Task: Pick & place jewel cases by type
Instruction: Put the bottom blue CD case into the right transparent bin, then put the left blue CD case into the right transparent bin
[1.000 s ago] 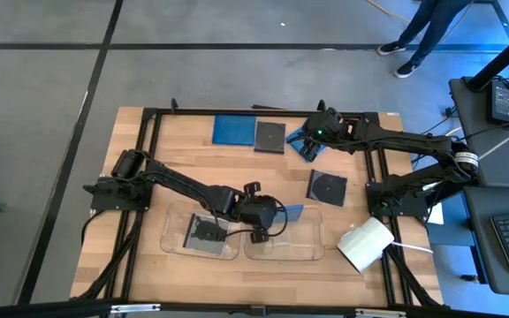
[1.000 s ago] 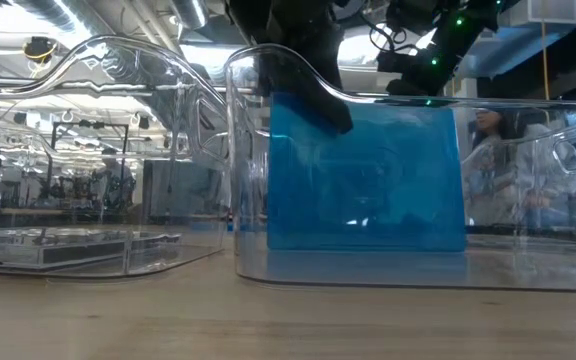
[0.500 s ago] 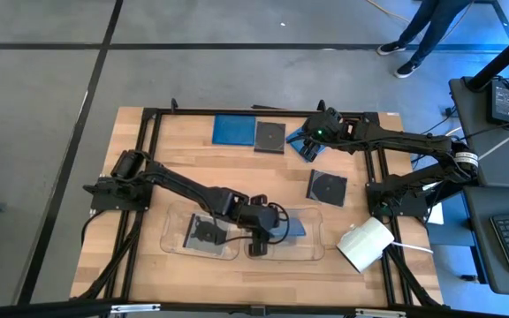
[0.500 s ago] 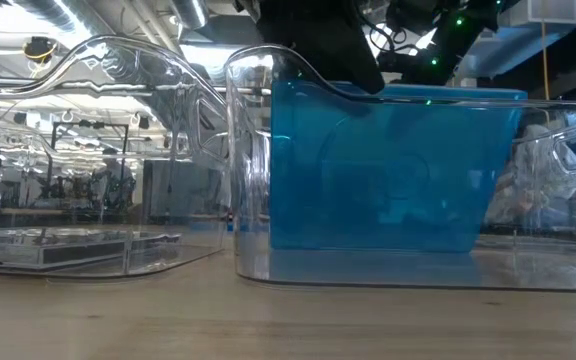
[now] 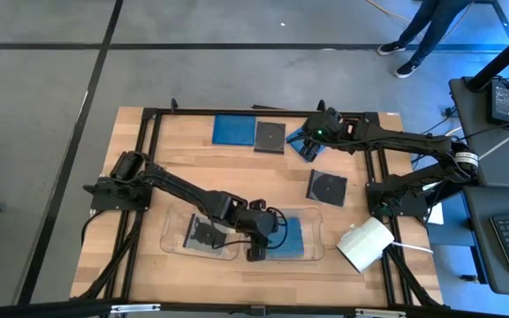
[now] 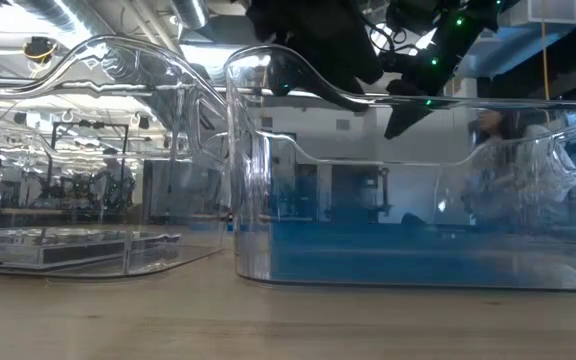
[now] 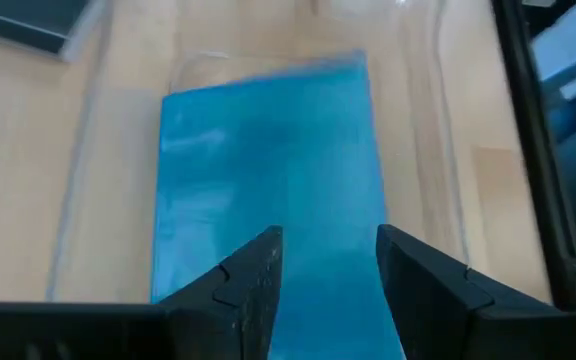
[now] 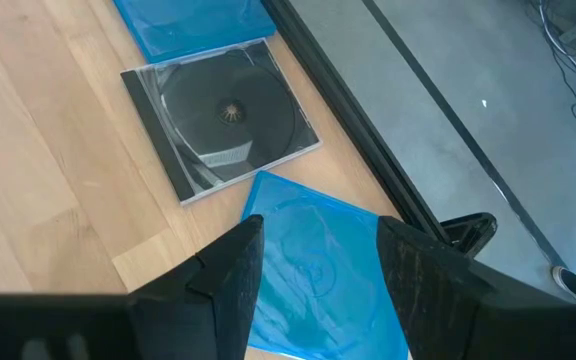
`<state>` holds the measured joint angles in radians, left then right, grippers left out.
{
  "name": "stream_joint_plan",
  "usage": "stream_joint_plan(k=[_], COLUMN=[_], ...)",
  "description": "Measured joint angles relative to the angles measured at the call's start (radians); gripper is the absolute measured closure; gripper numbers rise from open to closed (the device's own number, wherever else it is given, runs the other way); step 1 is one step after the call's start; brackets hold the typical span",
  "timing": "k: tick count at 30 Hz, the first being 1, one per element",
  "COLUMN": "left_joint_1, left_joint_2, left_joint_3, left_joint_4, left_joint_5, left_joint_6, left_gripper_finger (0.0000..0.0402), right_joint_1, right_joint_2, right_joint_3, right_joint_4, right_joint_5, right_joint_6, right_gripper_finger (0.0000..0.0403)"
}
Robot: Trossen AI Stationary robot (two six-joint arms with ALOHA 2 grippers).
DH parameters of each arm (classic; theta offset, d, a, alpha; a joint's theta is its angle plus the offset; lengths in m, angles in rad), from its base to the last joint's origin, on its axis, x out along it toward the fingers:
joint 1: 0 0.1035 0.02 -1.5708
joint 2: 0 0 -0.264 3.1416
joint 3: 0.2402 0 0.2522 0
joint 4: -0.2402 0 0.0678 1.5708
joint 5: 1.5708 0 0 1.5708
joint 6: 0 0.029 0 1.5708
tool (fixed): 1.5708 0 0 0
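Observation:
My left gripper (image 5: 263, 237) (image 7: 328, 240) is open just above the right clear tray (image 5: 316, 252). A translucent blue jewel case (image 5: 290, 234) (image 7: 268, 170) is still tipping down onto that tray's floor, with its left end between the spread fingers; I see no touch. The left clear tray (image 5: 170, 238) holds a dark case (image 5: 203, 231) lying flat. My right gripper (image 5: 310, 148) (image 8: 318, 225) is open over another blue case (image 8: 313, 265) near the far edge. A third blue case (image 5: 234, 130) and two dark cases (image 5: 269, 137) (image 5: 327, 187) lie flat on the table.
A white box-like object (image 5: 365, 245) sits at the table's near right corner. A black frame (image 5: 148, 141) runs along the table's edges. The tray walls (image 6: 258, 150) stand below the left gripper. A person's legs (image 5: 418, 35) show on the floor beyond the far edge.
The blue case in the right tray stood upright on its edge below my left gripper, then tipped over toward the near edge, and is still coming down onto the tray floor. My left gripper has moved toward the near edge. The right arm has kept still.

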<state>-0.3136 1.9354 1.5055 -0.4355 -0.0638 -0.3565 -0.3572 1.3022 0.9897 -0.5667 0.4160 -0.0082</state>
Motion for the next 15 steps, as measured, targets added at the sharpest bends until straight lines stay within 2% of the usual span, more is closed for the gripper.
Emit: stream_joint_plan(k=[4, 10, 15], left_joint_1=[-0.001, 0.012, 0.062], left_joint_2=[0.000, -0.014, -0.056], left_joint_3=[0.000, 0.000, 0.000], left_joint_4=[0.001, -0.005, -0.095], left_joint_5=[0.041, 0.033, 0.032], left_joint_6=[0.000, 0.001, 0.038], left_gripper_finger=[0.0240, 0.0244, 0.0244], right_joint_1=[0.000, 0.000, 0.000], right_joint_2=[0.000, 0.000, 0.000], right_joint_3=[0.000, 0.000, 0.000], right_joint_4=[0.000, 0.000, 0.000], right_joint_5=[0.000, 0.000, -0.020], right_joint_6=[0.004, 0.005, 0.004], right_gripper_finger=[0.0204, 0.0204, 0.0204])
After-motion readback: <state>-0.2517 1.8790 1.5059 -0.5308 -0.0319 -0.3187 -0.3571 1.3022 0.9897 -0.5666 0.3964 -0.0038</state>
